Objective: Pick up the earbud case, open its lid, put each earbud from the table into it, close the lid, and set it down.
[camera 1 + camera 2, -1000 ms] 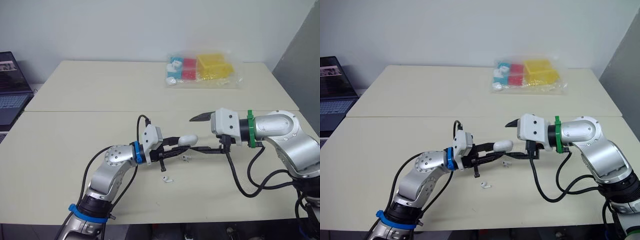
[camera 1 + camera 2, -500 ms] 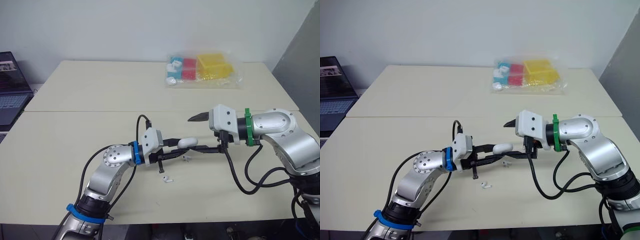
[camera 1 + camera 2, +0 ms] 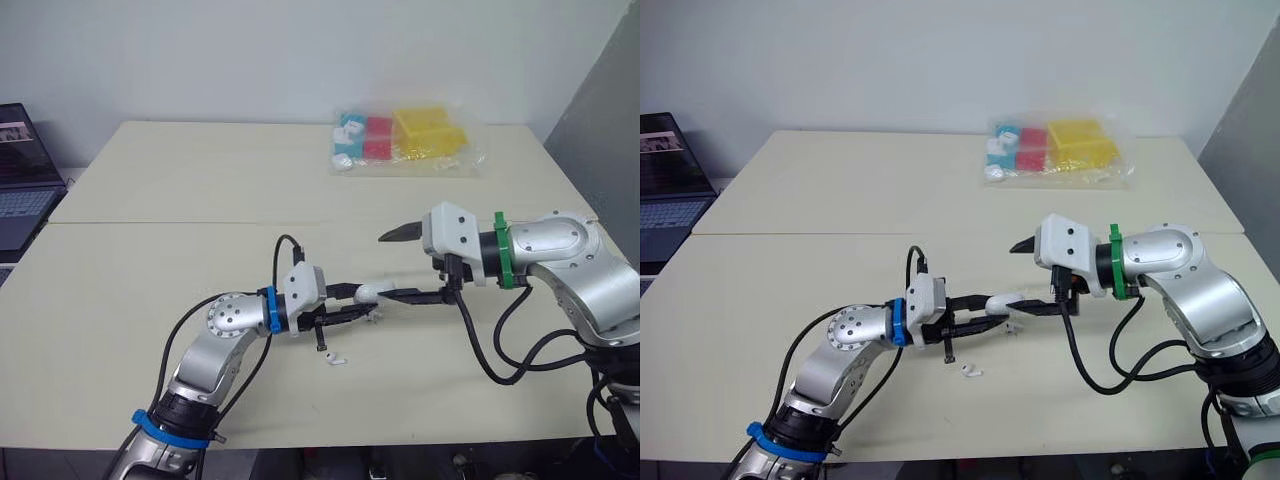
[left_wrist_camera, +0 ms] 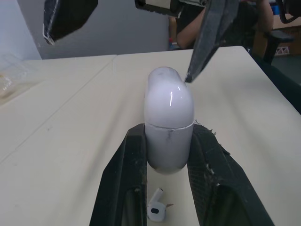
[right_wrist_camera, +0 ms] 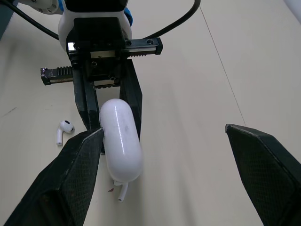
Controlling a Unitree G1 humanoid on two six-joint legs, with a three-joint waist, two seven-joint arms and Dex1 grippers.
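Left gripper (image 4: 168, 141): clamped on the earbud case (image 4: 168, 117).
Right gripper (image 5: 164, 131): spread wide, one fingertip (image 5: 91, 141) against the case's far end.
Earbud (image 4: 156, 210): on the table (image 3: 150, 250), under the held case.
Second earbud (image 3: 334, 358): near the left gripper, robot side.

Cut off at the far left edge: dark laptop (image 3: 20, 180). Mostly hidden beneath glossy white earbud case (image 5: 122, 136): small white earbud (image 5: 122, 190).
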